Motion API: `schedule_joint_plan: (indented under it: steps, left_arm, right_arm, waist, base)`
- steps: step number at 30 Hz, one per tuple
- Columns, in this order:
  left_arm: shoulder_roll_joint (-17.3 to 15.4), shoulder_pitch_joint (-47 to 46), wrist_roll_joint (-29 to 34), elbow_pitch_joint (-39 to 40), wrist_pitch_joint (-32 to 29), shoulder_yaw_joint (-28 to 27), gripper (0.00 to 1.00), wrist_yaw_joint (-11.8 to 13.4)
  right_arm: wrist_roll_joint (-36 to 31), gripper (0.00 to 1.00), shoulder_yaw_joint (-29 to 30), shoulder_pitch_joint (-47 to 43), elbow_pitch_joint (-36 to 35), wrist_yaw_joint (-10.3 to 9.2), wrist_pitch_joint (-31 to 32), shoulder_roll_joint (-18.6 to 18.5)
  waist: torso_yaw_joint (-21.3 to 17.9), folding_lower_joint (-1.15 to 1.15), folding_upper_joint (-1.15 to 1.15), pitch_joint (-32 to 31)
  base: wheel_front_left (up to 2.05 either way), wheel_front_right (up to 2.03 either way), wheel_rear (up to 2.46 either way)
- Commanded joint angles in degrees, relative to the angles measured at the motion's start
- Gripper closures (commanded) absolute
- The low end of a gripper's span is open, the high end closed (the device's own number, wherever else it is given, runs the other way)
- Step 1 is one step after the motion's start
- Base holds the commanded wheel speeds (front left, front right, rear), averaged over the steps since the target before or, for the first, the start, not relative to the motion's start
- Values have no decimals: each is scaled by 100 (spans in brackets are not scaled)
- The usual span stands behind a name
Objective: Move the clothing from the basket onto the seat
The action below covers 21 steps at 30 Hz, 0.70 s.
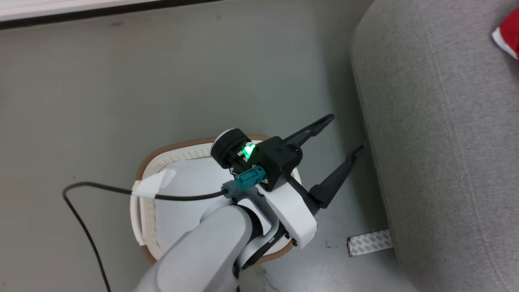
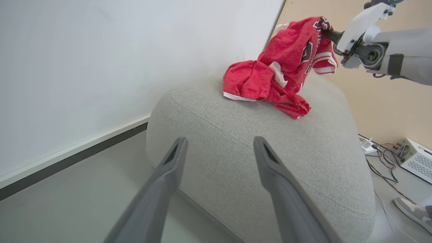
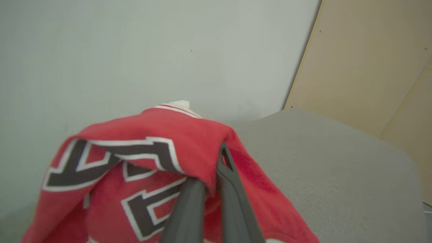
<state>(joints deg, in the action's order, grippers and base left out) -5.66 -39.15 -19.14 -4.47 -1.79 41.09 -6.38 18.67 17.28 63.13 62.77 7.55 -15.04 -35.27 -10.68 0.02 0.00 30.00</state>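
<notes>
The cream-white basket [image 1: 142, 211] with a brown rim sits on the floor under my left arm; its inside looks white and I see no red in it. My left gripper [image 1: 346, 133] hangs open and empty over the basket's right side, its fingers pointing at the grey seat [image 1: 438, 142]. Red clothing [image 2: 270, 79] with white trim lies heaped on the seat [image 2: 256, 158]; a corner of it shows in the head view [image 1: 509, 32]. My right gripper [image 3: 216, 168] is shut on the lettered red garment [image 3: 141, 168], holding its top up above the heap [image 2: 329, 32].
A black cable [image 1: 81, 211] loops over the grey floor left of the basket. A patch of tape [image 1: 369, 242] lies by the seat's base. A white device [image 2: 416, 160], loose wires and a person's shoe [image 2: 413, 209] are beyond the seat. A white wall stands behind.
</notes>
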Motion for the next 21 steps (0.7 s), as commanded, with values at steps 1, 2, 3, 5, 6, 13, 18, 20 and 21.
schedule_joint_plan:
  steps: [1,2,3,5,6,13,18,20,21]
  left_arm:
    - [-4,-67,50,-12,68,-21,0,38]
    - [-10,-67,62,-29,90,-18,0,50]
    - [-22,-57,60,-46,115,-17,0,63]
    - [-49,-16,54,-89,136,-33,0,92]
    - [-74,8,59,-116,171,-49,0,106]
    - [-280,280,-13,-264,460,-293,0,344]
    - [-472,644,-137,-373,699,-469,0,498]
    - [-570,794,-141,-407,803,-530,0,580]
    - [-602,869,-147,-436,864,-572,0,625]
  right_arm:
    - [-315,69,324,-261,130,-13,-19,172]
    - [-472,40,546,-353,147,-14,-20,283]
    - [-639,0,735,-456,142,-13,-20,401]
    - [-944,0,1068,-658,-15,-14,-20,667]
    - [-1102,0,1176,-772,-106,-13,-19,857]
    - [-1575,0,1305,-1523,-1304,-14,-20,1897]
    - [-1477,0,919,-2347,-2235,-14,-19,2316]
    - [-1359,0,711,-2688,-2570,-13,-19,2412]
    - [-1314,0,625,-2841,-2725,-14,-19,2459]
  waist:
    - [107,-2,0,116]
    - [104,-2,0,123]
    - [90,-2,0,114]
    - [28,-2,0,72]
    - [-11,-2,0,33]
    - [-389,-2,0,-354]
    - [-557,-2,0,-781]
    - [-585,-2,0,-960]
    - [-590,-2,0,-1051]
  base:
    - [0,0,0]
    - [0,0,0]
    - [0,0,0]
    - [0,0,0]
    - [0,0,0]
    - [0,0,0]
    - [0,0,0]
    - [0,0,0]
    - [0,0,0]
